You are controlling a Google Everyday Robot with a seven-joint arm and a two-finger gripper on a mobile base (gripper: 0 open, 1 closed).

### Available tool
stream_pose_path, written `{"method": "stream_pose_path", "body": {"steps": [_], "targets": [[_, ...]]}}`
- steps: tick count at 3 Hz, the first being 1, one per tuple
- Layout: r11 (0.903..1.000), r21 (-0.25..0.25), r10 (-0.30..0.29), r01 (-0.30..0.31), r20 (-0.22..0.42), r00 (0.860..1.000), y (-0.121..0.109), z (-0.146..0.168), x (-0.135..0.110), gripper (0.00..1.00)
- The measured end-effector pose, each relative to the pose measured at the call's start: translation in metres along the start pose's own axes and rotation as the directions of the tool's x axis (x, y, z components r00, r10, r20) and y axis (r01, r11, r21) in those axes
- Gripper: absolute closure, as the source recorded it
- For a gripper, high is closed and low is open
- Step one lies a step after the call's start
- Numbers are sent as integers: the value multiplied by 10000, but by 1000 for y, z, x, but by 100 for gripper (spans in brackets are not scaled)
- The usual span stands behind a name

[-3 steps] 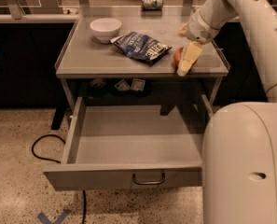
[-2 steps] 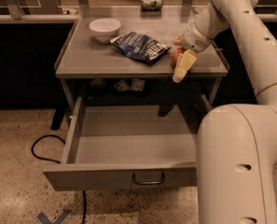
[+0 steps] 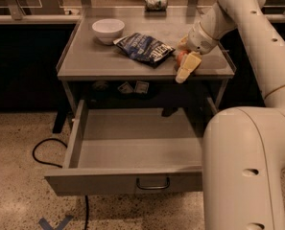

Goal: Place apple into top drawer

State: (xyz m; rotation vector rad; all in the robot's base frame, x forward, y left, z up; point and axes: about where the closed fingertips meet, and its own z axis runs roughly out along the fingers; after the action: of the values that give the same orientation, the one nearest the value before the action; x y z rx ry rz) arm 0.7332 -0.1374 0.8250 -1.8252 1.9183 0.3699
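The blue chip bag's (image 3: 144, 48) white lettering is unreadable, and the apple (image 3: 180, 57) sits at the table's (image 3: 94, 63) right front edge against the hand (image 3: 185, 65), grip impossible to tell, above the open top drawer (image 3: 132, 150).

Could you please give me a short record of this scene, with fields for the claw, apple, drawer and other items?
claw: over the tabletop's front right edge, at the apple
apple: beside the claw, not in the drawer
top drawer: pulled open below the tabletop
other items: white bowl and chip bag on the tabletop
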Motion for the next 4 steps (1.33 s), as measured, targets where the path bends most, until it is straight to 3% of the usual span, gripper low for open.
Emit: {"method": "stream_pose_path", "body": {"steps": [3,4], "targets": [[10000,0,0,0,-1,10000,-1,-5,-3,89],[10000,0,0,0,-2,10000,-1,-6,-4,100]]}}
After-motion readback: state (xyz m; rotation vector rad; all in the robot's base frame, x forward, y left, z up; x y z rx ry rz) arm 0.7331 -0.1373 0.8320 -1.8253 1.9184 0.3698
